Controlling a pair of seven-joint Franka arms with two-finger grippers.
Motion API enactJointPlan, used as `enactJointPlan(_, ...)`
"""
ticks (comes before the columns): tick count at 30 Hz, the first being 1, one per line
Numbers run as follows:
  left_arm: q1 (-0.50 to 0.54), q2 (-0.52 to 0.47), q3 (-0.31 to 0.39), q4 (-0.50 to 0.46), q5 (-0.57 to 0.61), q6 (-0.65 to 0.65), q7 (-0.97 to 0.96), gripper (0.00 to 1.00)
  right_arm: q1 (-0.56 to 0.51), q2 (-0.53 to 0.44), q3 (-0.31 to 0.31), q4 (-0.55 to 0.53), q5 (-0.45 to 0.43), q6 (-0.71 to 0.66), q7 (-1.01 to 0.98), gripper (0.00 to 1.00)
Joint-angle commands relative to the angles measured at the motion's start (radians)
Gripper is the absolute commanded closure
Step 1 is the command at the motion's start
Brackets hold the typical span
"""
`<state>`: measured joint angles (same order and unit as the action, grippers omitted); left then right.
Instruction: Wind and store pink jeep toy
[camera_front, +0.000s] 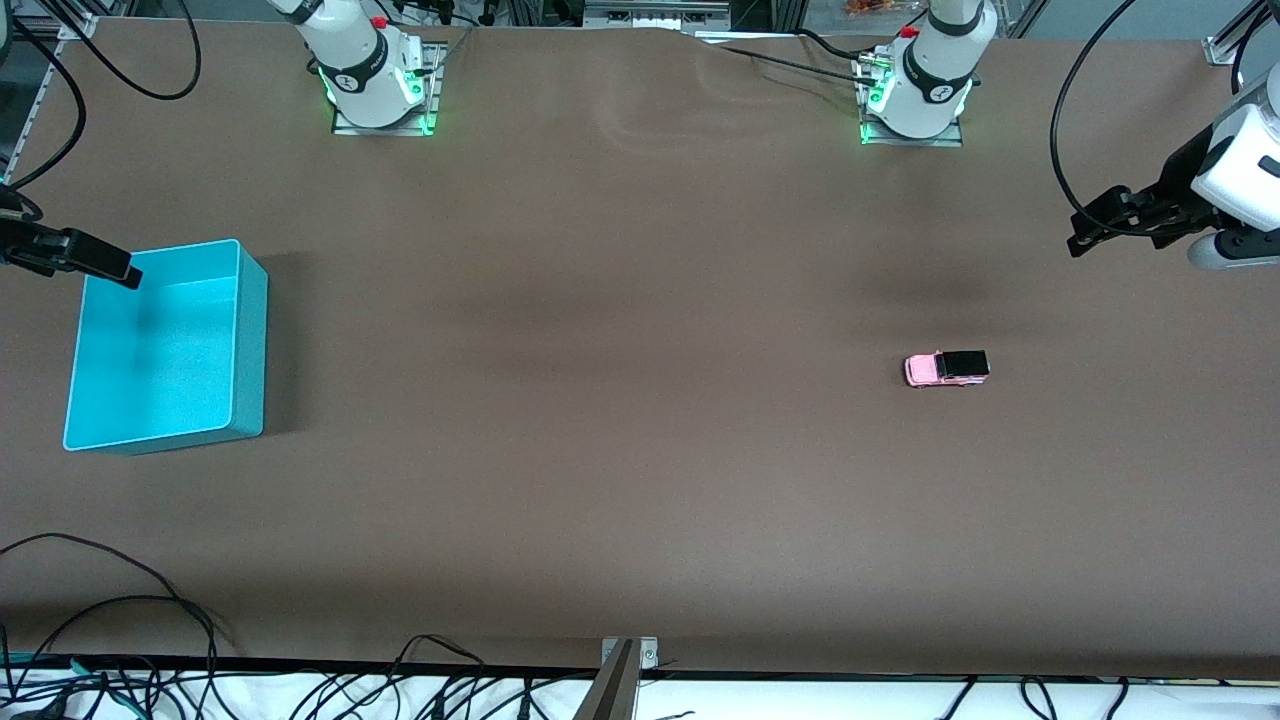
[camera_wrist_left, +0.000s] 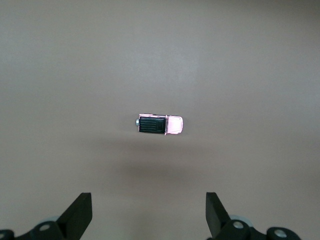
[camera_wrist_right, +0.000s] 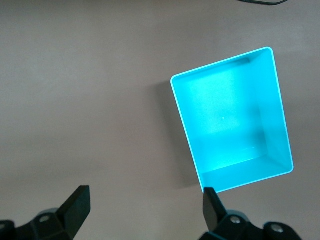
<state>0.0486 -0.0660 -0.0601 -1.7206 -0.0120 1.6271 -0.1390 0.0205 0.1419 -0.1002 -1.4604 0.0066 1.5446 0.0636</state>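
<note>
The pink jeep toy (camera_front: 947, 368) is tiny, light pink with a black roof. It stands on the brown table toward the left arm's end. High over the table top at that end, my left gripper (camera_front: 1078, 238) hangs open and apart from the jeep. In the left wrist view the jeep (camera_wrist_left: 160, 124) lies well clear of the empty left gripper (camera_wrist_left: 148, 206). My right gripper (camera_front: 128, 272) hovers open over the farther corner of the turquoise bin (camera_front: 252, 340). In the right wrist view the right gripper (camera_wrist_right: 145, 201) holds nothing, with the bin (camera_wrist_right: 225, 115) beside it.
The bin has nothing in it and stands at the right arm's end of the table. Both arm bases (camera_front: 375, 75) (camera_front: 918, 85) stand along the table edge farthest from the front camera. Loose black cables (camera_front: 150, 640) lie along the nearest edge.
</note>
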Motion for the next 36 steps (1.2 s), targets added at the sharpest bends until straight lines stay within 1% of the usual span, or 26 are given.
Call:
enactJointPlan(1,-0.007,0.04,-0.007,0.032,-0.014,-0.006,-0.004,0.0,-0.002,-0.004,-0.003,0.017,0.003,-0.02,-0.013,0.0)
enactJointPlan(5,0.004,0.04,-0.006,0.035,-0.025,-0.009,0.007,0.0,-0.002,-0.004,-0.003,0.017,0.003,-0.02,-0.013,0.0)
enactJointPlan(8,0.013,0.041,-0.001,0.033,-0.068,-0.01,0.007,0.0,-0.002,-0.004,-0.003,0.015,0.003,-0.02,-0.013,0.0)
enactJointPlan(21,0.022,0.064,-0.001,0.015,-0.066,-0.012,0.007,0.0,-0.002,-0.004,-0.001,0.017,0.003,-0.018,-0.01,0.0)
enactJointPlan(26,0.016,0.069,-0.001,-0.007,-0.065,-0.004,-0.005,0.0,-0.002,-0.004,-0.003,0.015,0.004,-0.02,-0.013,0.0)
enactJointPlan(28,0.016,0.069,-0.001,-0.031,-0.066,0.019,-0.007,0.0,-0.002,-0.004,-0.003,0.015,0.003,-0.018,-0.013,0.0)
enactJointPlan(32,0.016,0.067,-0.001,-0.109,-0.065,0.125,-0.007,0.0,-0.002,-0.004,-0.003,0.015,0.003,-0.018,-0.013,0.0)
enactJointPlan(36,0.016,0.071,-0.001,-0.158,-0.065,0.186,-0.005,0.0,-0.002,-0.004,-0.004,0.017,0.003,-0.018,-0.013,0.0)
